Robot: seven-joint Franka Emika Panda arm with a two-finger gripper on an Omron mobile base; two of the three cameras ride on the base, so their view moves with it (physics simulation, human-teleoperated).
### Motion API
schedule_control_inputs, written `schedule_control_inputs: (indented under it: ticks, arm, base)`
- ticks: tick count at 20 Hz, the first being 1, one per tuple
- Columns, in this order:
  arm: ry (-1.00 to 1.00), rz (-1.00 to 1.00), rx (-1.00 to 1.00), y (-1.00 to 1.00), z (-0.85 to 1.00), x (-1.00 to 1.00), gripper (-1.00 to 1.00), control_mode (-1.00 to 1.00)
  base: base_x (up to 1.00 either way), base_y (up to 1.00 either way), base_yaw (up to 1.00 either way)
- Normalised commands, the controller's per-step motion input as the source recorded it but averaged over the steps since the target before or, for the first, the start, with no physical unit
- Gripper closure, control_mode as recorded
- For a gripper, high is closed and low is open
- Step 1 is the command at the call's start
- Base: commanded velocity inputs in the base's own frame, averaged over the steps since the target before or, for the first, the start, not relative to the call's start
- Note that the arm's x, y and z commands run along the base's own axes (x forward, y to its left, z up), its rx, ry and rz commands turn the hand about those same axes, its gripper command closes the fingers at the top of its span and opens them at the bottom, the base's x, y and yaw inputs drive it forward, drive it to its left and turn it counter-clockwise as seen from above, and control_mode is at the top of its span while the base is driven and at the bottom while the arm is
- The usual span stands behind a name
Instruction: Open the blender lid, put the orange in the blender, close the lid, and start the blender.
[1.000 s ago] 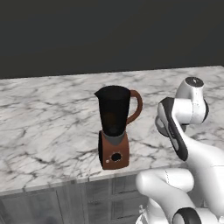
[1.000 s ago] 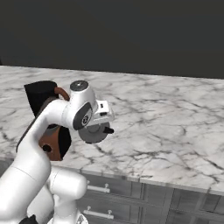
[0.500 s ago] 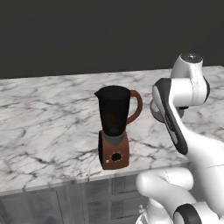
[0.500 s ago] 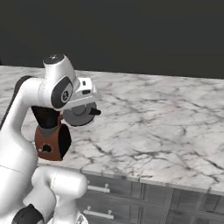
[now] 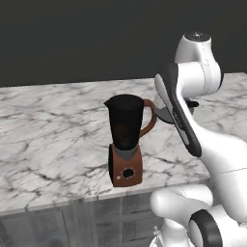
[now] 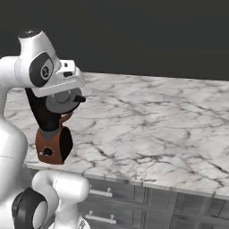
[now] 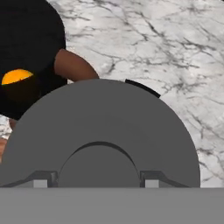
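Observation:
The blender [image 5: 126, 141] stands near the counter's front edge, its dark jar open at the top, on a reddish-brown base [image 6: 53, 145] with a black dial. The orange [image 7: 17, 77] lies inside the jar. My gripper [image 7: 96, 179] is shut on the raised knob of the blender lid [image 7: 103, 135], a dark-grey disc. The lid [image 6: 62, 102] hangs in the air just right of the jar top, beside the curved brown handle [image 7: 74, 65]. In the left base view my arm hides most of the lid [image 5: 166, 116].
The grey-veined marble counter [image 6: 152, 120] spreads wide to the right of the blender and behind it. Cabinet drawers with handles [image 6: 100, 192] run below its front edge. A dark wall rises behind the counter.
My arm has risen and swung left, carrying the lid from low over the counter at the right up to jar-top height beside the blender. The blender has not moved.

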Motion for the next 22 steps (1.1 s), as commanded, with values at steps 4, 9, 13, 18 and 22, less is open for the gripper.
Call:
schedule_control_inputs:
  ticks: [4,9,13,18,22]
  arm:
    - [0.19,0.00,0.00,0.72,0.47,0.05,1.00,-1.00]
    - [0.20,0.00,0.00,0.61,0.43,0.18,1.00,-1.00]
    - [0.12,0.00,0.00,0.29,0.02,0.25,1.00,-1.00]
    - [0.06,0.00,0.00,0.13,-0.09,0.29,1.00,-1.00]
    - [0.00,0.00,0.00,0.12,-0.09,0.16,1.00,-1.00]
  base:
    - [0.00,0.00,0.00]
    - [0.00,0.00,0.00]
    - [0.00,0.00,0.00]
    - [0.00,0.00,0.00]
    - [0.00,0.00,0.00]
